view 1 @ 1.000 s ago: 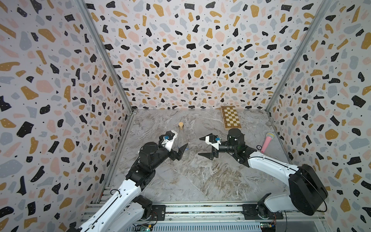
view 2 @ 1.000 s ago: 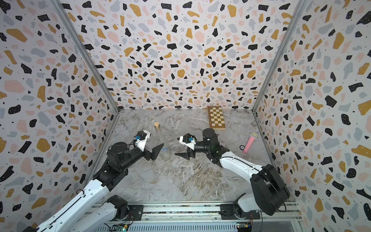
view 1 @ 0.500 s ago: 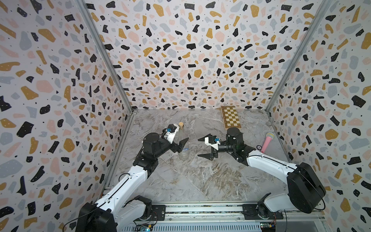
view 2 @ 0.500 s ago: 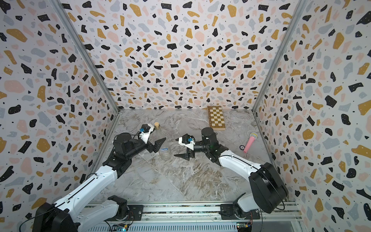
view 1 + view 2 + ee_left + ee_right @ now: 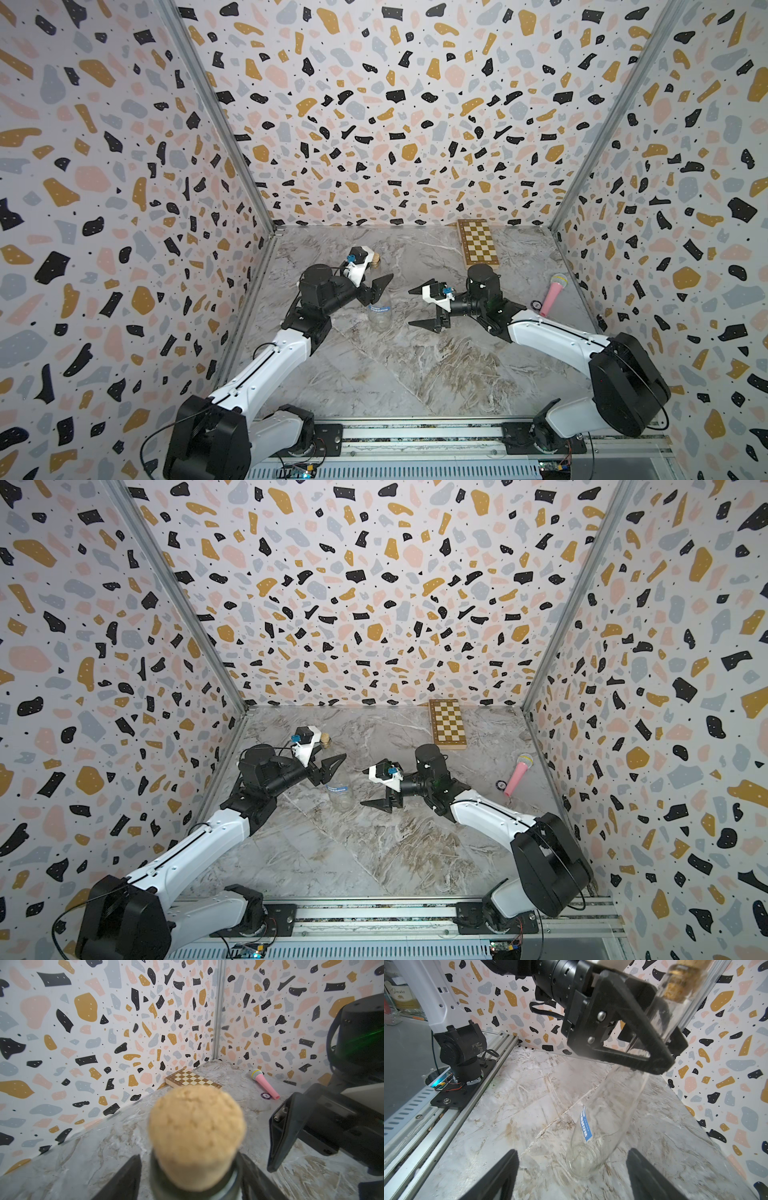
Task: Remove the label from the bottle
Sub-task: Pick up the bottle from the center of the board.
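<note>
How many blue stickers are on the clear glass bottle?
1. A small blue rectangular label with white print is stuck on the wide lower body of the tall clear glass bottle. The left gripper at the neck may hide another.

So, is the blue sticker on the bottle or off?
On. The label lies flat against the side of the bottle, near its base.

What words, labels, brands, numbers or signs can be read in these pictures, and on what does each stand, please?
"Gasta": cream label beyond the rail, right wrist view.
White print on the blue label of the bottle: too blurred to read.
White print on the purple disc beside the pink microphone: too small to read.
</note>
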Controlling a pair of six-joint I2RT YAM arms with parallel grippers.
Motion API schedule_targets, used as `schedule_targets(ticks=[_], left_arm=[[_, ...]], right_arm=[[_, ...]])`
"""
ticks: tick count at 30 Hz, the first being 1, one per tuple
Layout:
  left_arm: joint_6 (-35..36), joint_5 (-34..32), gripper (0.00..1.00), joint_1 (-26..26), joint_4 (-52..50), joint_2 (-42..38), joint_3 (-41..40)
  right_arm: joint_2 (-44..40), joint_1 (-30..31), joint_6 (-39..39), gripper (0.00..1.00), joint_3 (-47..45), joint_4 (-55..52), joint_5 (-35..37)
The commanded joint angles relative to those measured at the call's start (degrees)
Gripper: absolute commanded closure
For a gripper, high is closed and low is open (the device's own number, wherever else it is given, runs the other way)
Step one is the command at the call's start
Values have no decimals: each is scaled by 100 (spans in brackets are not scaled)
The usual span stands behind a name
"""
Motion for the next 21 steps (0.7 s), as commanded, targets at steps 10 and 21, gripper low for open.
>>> schedule_targets(ticks=[10,21], left_arm=[[-343,-363,73,20,426,-167,33],[-623,-2086,100,-406,-369,-766,267]], right_arm=[[-49,9,53,18,170,-100,-125],[-282,137,-493,20,74,-376,-349]])
